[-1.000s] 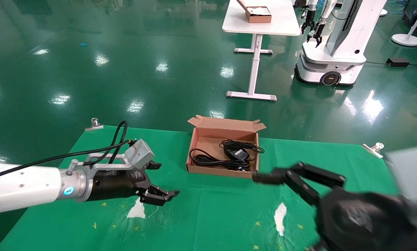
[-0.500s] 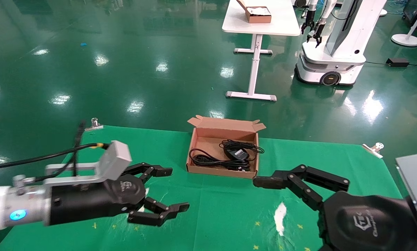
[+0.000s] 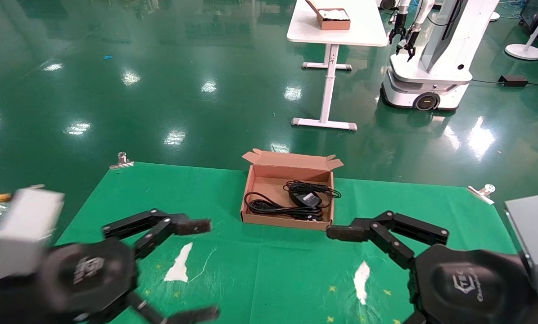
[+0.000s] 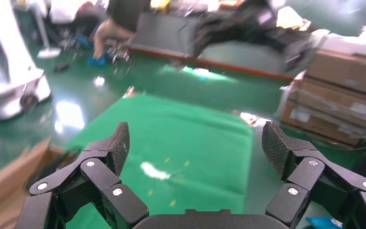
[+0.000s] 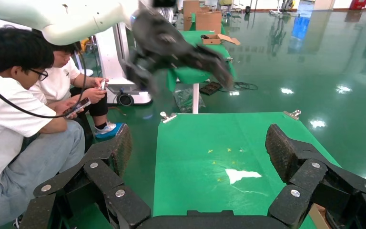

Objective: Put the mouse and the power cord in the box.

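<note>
The brown cardboard box (image 3: 287, 222) stands at the middle of the table's far edge, flaps open. The black mouse (image 3: 305, 198) lies inside it at the right, its thin cable looped around it. The thick black power cord (image 3: 269, 208) is coiled inside along the box's near left. My left gripper (image 3: 202, 268) hovers open and empty over the near left of the green cloth. One fingertip (image 3: 341, 233) of my open, empty right gripper (image 5: 200, 148) sits just in front of the box's near right corner. In the left wrist view, the left gripper (image 4: 195, 143) holds nothing.
The green cloth has white tears (image 3: 178, 268) (image 3: 361, 274) and is held by metal clips (image 3: 121, 160) (image 3: 482, 191). Behind stand a white table (image 3: 341, 31) with a smaller brown box (image 3: 333, 19) and another robot (image 3: 431, 67). Seated people (image 5: 24, 109) show beside the table in the right wrist view.
My left arm pulled back toward the near left corner, its gripper staying open and now blurred with motion. The right gripper has barely shifted. The box's contents lie unchanged.
</note>
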Robot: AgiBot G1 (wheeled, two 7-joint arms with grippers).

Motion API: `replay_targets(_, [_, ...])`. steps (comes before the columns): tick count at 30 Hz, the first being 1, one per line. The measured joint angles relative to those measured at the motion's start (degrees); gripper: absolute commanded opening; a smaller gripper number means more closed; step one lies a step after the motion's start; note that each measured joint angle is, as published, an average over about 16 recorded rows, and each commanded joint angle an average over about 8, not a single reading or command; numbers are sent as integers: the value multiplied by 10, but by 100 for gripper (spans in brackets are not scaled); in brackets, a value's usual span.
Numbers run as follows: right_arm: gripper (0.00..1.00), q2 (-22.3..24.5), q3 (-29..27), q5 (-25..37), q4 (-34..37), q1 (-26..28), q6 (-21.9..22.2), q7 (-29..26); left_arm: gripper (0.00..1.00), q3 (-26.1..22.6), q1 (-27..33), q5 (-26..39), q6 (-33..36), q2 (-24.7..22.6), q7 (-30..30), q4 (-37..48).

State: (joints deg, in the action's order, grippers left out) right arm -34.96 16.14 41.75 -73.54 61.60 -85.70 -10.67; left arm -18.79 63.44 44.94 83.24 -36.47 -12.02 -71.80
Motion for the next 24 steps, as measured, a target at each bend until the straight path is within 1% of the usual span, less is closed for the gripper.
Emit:
replay_targets(4, [100, 0, 0, 0, 0, 0, 0, 0, 100, 27, -18, -30, 23, 13, 11, -17])
replay_targets(9, [100, 0, 0, -1, 0, 0, 0, 0, 100, 43, -28, -48, 37, 21, 17, -27])
replay_targets(24, [100, 0, 0, 0, 0, 0, 0, 0, 100, 34, -23, -38, 30, 18, 14, -22])
